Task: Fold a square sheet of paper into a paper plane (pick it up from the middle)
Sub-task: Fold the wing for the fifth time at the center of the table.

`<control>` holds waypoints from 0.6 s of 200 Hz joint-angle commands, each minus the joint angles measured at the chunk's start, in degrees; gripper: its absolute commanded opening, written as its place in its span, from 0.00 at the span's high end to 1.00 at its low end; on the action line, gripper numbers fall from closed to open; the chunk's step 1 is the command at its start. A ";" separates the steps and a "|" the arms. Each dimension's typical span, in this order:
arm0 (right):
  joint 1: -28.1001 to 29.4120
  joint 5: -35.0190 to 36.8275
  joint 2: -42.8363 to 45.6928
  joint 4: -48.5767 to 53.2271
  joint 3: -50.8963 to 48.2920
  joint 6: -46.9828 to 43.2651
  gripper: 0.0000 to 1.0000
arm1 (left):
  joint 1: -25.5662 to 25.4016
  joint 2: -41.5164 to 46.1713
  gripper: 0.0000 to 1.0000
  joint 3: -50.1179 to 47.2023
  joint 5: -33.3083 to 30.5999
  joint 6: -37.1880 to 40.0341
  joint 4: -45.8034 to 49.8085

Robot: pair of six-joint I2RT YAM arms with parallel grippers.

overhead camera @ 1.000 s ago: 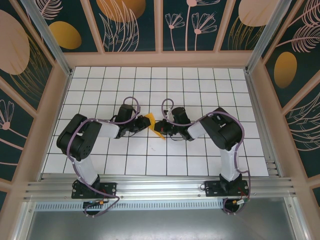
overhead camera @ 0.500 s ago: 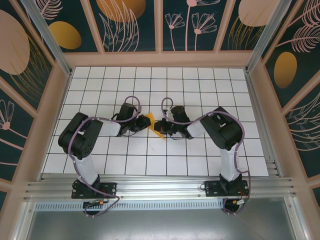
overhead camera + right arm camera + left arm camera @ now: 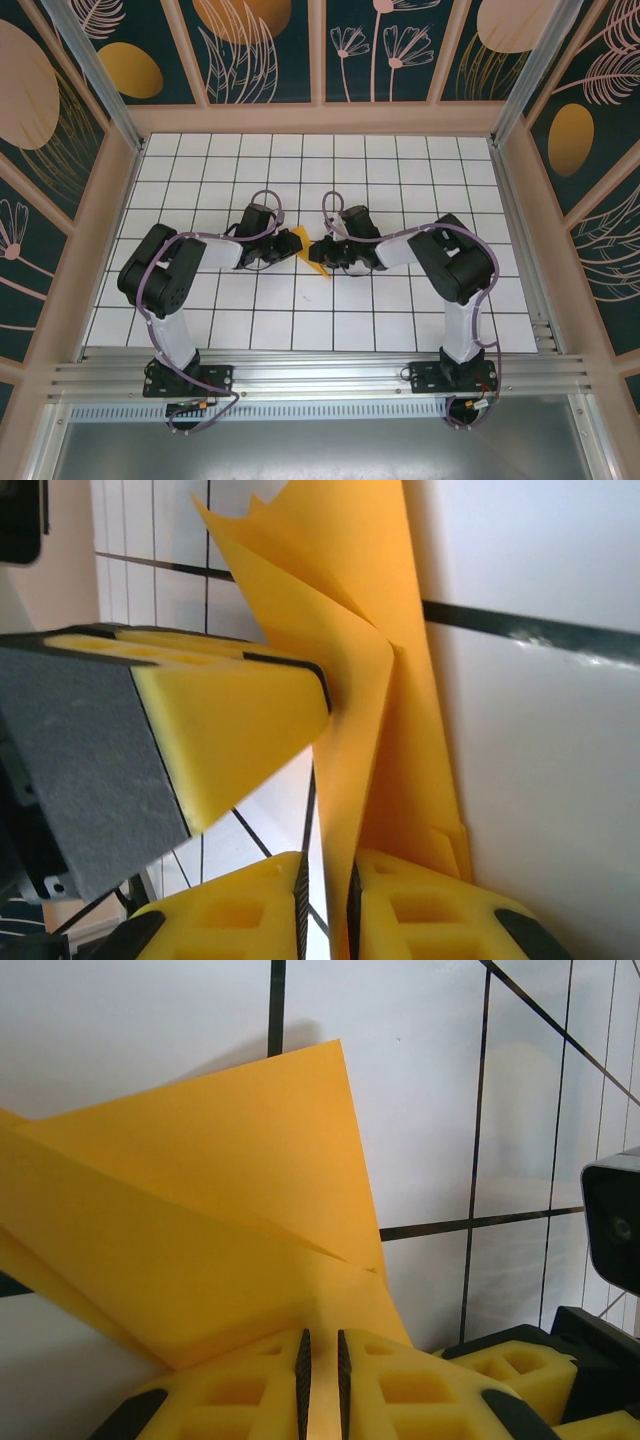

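Between left fingers, creased orange paper

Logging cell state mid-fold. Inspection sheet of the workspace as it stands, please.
Surface: white grid table, flat, black grid lines.
Job's things: folded sheet, orange-yellow, creased into layered flaps, at mid-table between the two arms; cannot tell whether it touches the table.
Clutter: nothing seen.
Grippers: left gripper shut on the folded sheet; right gripper opening around it; the two face each other, close together.
Cables: purple cables loop along each arm, away from the sheet in the top view.
Surroundings: patterned wall panels on three sides; aluminium rail at the near edge, carrying the arm bases.
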State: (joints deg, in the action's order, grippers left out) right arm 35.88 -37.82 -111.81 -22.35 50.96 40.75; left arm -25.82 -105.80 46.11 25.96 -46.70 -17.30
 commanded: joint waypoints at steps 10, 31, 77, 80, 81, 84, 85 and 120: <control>-0.94 -0.68 2.89 6.26 -1.88 -3.13 0.79 | 0.06 -3.03 0.82 0.20 -3.68 1.70 3.21; -1.04 -0.67 3.86 6.26 -3.09 -3.38 0.81 | 0.07 -3.05 0.82 0.13 -3.69 1.70 3.15; -1.71 -0.19 3.17 5.08 -5.11 -3.28 0.95 | 0.07 -2.63 0.82 0.69 -3.12 1.62 3.15; -1.83 -0.21 3.05 4.71 -5.37 -3.11 0.96 | 0.05 -2.58 0.82 0.78 -2.94 1.58 3.10; -1.85 -0.22 3.07 4.61 -5.40 -3.12 0.96 | 0.06 -2.53 0.82 0.80 -2.89 1.59 3.08; -1.86 -0.23 3.00 4.24 -5.61 -2.95 0.97 | 0.04 -2.41 0.82 0.91 -2.68 1.61 3.05; -1.91 -0.23 2.96 4.16 -5.70 -2.87 0.97 | 0.05 -2.36 0.82 0.91 -2.63 1.61 3.01; -2.82 -0.56 2.66 -0.75 -8.51 -0.15 1.00 | 0.02 0.45 0.79 2.07 -0.59 1.65 2.05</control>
State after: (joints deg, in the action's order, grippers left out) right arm 34.41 -38.48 -109.16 -22.76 45.74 38.74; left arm -25.85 -105.80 46.89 26.46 -46.52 -16.27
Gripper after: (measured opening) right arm 0.047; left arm 0.203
